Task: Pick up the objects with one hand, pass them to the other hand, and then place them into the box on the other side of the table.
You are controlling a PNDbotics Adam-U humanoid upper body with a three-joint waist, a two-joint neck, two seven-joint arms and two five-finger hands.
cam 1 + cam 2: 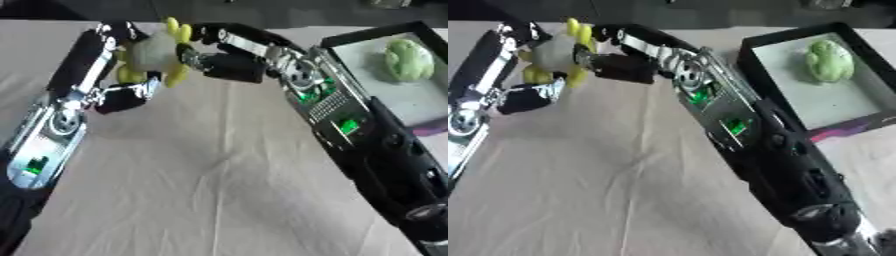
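The left hand holds a half-hidden yellow-and-pale toy, and the open right hand reaches to it.

Yellow-and-white toy aloft; green toy in box

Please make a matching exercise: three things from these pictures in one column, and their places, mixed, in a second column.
Things:
1. round white toy with yellow petals
2. bumpy green object
3. black box with pale floor

Places:
A. right side of the cloth-covered table
B. inside the box
C. above the table, between left hand and right hand

Pairs: 1-C, 2-B, 3-A
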